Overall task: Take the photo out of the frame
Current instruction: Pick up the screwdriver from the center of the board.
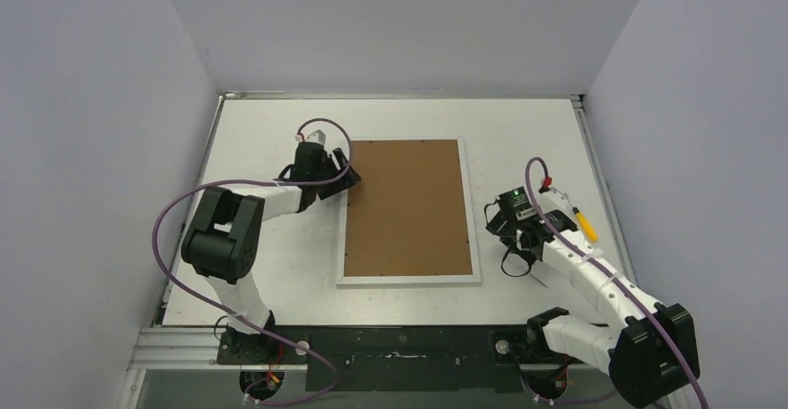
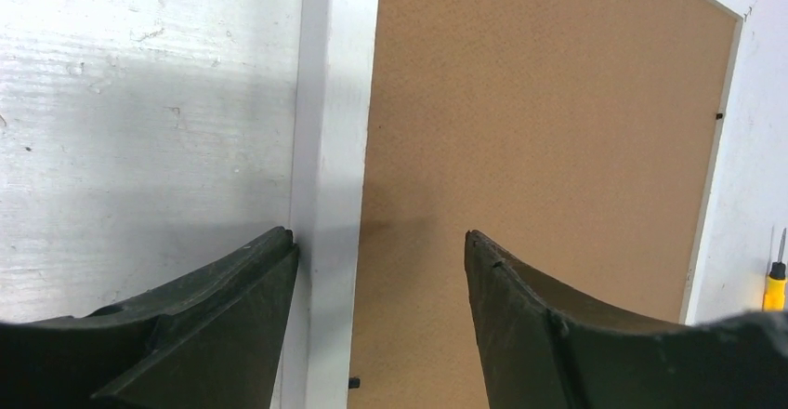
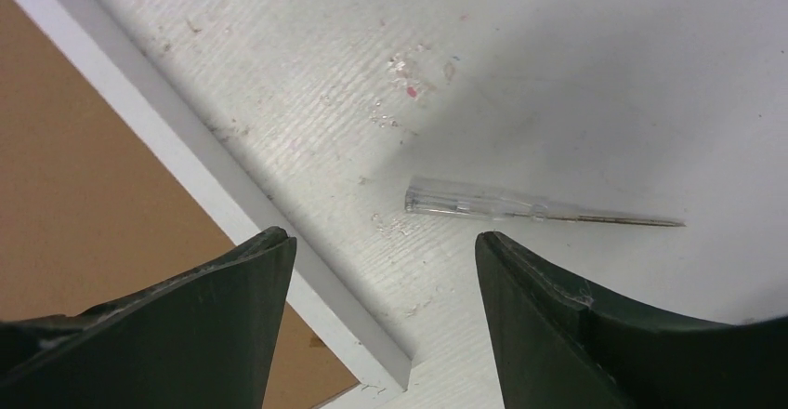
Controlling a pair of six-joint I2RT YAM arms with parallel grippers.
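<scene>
Straddling left border of face-down frame (image 1: pixel 409 209) with left gripper (image 2: pixel 381 242), jaws apart, unclamped (right gripper (image 3: pixel 386 237) agape, empty, above table (image 3: pixel 576 65)).

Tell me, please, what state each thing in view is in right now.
frame: flat on the table, brown back up, backing in place.
left end effector: open, straddling the frame's left border.
right end effector: open, over the table beside the frame.
clear screwdriver: lying flat, untouched.
yellow screwdriver: lying flat, right of the frame.

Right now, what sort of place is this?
Probably a robot lab cell: plain walls enclose a white table, left arm and right arm bolted at its edge, a frame lying back up.
</scene>
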